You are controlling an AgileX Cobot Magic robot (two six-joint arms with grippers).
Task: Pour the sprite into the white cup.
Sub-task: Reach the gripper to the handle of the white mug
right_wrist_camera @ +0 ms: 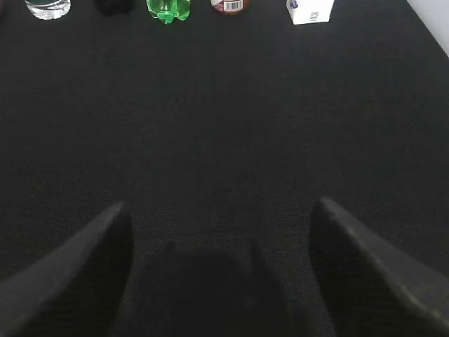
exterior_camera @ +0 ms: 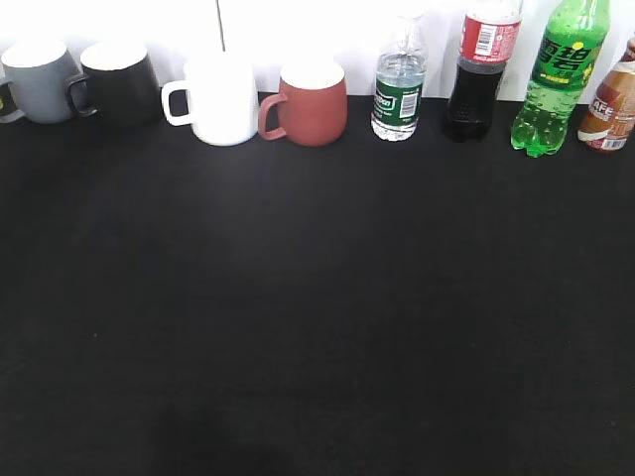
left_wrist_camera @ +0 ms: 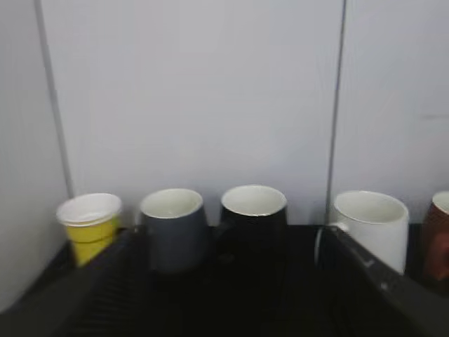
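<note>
In the exterior view, mugs and bottles stand in one row along the far edge of the black table [exterior_camera: 317, 317], against the white wall, which leaves the whole near part free for the arms to work. The sprite [exterior_camera: 558, 79] is far right, between a cola bottle [exterior_camera: 480, 69] and a brown bottle [exterior_camera: 613, 104]. The white cup [exterior_camera: 216, 99] stands left of centre, just beside a reddish mug [exterior_camera: 310, 101], its handle pointing left. Neither arm shows here.

The left wrist view looks level along the table at the cups: a yellow paper cup [left_wrist_camera: 89, 225], grey mug [left_wrist_camera: 173, 228], black mug [left_wrist_camera: 252, 214], then the white cup [left_wrist_camera: 372, 228] at the right. The left gripper [left_wrist_camera: 224, 295] is spread wide and empty, well short of them.

The right wrist view looks down at bare table; the right gripper [right_wrist_camera: 221, 260] is likewise parted and holds nothing. The sprite [right_wrist_camera: 168, 8] sits far off at the top edge, so nothing has been grasped yet.
</note>
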